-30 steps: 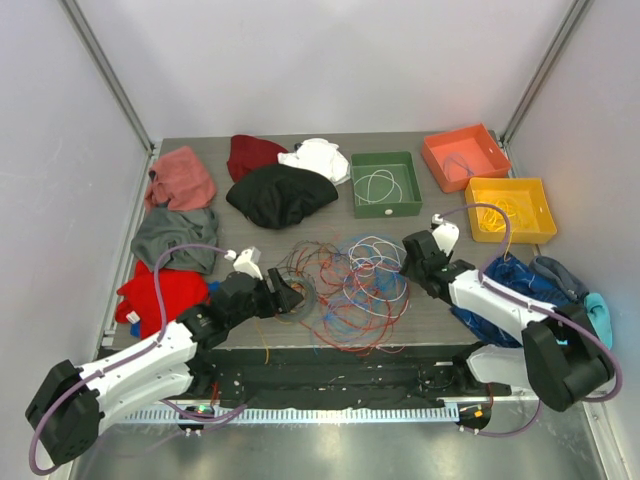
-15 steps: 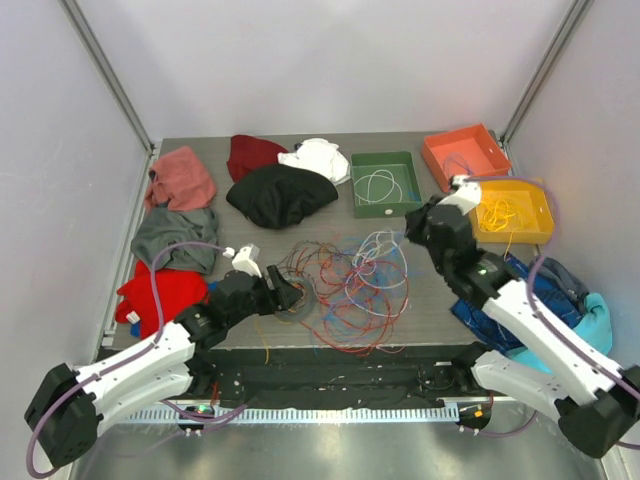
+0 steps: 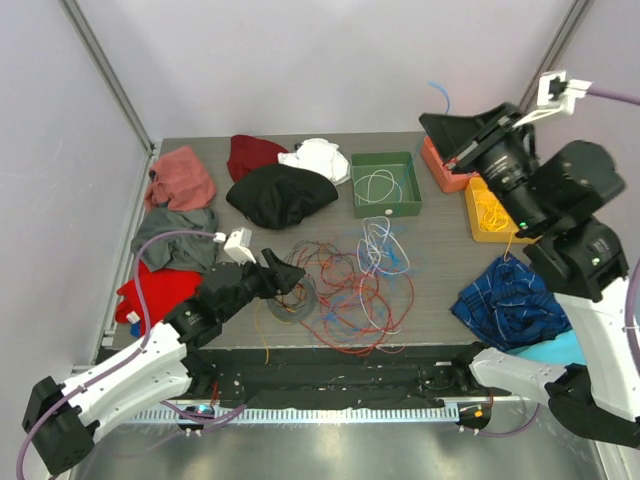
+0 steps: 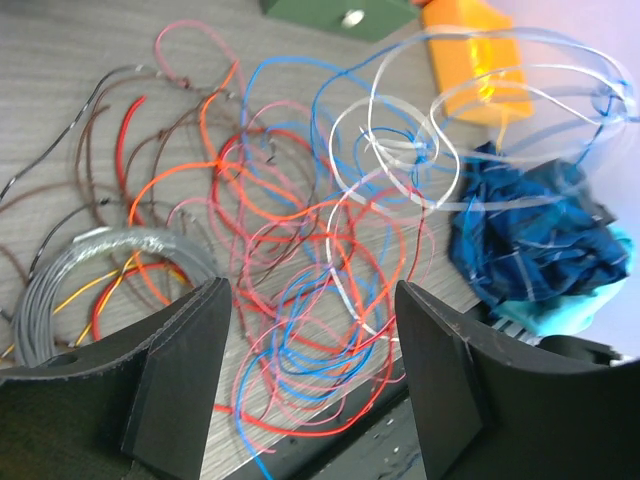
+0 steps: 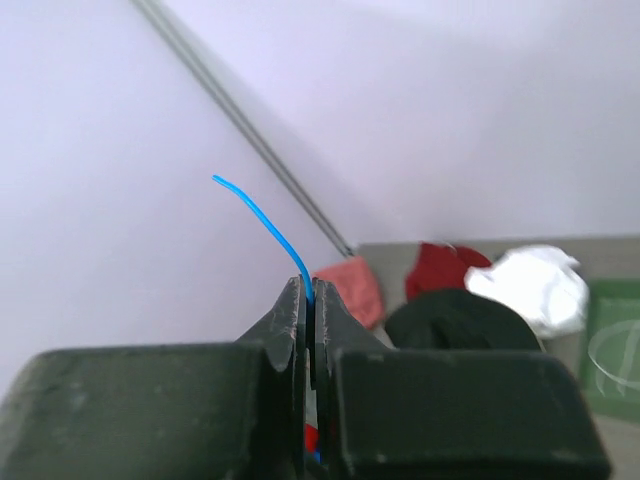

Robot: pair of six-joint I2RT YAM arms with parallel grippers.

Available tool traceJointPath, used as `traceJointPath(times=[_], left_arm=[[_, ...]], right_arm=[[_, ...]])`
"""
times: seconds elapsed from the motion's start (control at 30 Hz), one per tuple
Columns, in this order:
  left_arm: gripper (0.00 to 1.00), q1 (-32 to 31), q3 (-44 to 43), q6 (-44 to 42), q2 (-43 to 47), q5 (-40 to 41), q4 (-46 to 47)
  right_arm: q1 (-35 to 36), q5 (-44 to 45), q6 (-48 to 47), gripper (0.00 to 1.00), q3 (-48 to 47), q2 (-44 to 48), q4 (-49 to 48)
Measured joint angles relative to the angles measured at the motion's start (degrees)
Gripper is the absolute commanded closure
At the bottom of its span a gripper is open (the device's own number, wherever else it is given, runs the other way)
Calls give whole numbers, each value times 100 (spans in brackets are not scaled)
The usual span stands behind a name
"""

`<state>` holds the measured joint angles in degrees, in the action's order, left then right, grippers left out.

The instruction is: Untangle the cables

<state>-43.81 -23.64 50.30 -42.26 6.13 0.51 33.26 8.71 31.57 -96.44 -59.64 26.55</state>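
Since a second ago my right hand [image 5: 308, 300] has shot up high, clenched on the blue cable [image 5: 265, 215]. The other cables [image 3: 345, 290] lie tangled on the table [image 3: 435, 300], my left hand [image 4: 308, 330] released above them. I'd pull slowly, pinning the pile.

Dark grey wood-grain worktop [image 3: 445, 262]. Towards the middle of its near edge lies a loose tangle of thin cables [image 3: 350, 295] in red, orange, blue and white, with a grey coil [image 3: 295, 312] on its left side. Along the far edge, from the left corner:
- pink cloth [image 3: 180, 178]
- dark red cloth [image 3: 252, 152]
- black cloth
- white cloth
- green tray [image 3: 400, 210]
- orange tray [image 3: 445, 175]

A yellow tray [image 3: 485, 236] sits by the right edge. A grey cloth [image 3: 170, 240] and a red cloth [image 3: 150, 295] lie by the left edge. A blue checked cloth [image 3: 510, 300] lies at the near right corner.
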Motion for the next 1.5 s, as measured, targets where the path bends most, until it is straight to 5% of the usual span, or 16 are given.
traceJointPath(times=[0.23, 0.27, 0.37, 0.8, 1.3, 1.5], left_arm=[[24, -28, 2, -166, 310, 59, 487], [9, -63, 11, -236, 337, 83, 656], [6, -258, 122, -494, 380, 155, 1456], [0, -1475, -876, -2096, -1416, 103, 3757], [2, -1886, -1147, -3010, -2549, 444, 4306], [18, -1886, -1322, -3152, -3056, 704, 4441]], right_arm=[[0, -1102, 133, 99, -1652, -409, 177], [0, -1244, 164, 99, -1884, -483, 177], [0, -1572, 286, 99, -2076, -542, 79], [0, -2124, 857, 99, 680, -256, -144], [0, -2498, 1113, 99, 1095, 142, -428], [2, -2588, 1150, 99, 1099, 151, -426]])
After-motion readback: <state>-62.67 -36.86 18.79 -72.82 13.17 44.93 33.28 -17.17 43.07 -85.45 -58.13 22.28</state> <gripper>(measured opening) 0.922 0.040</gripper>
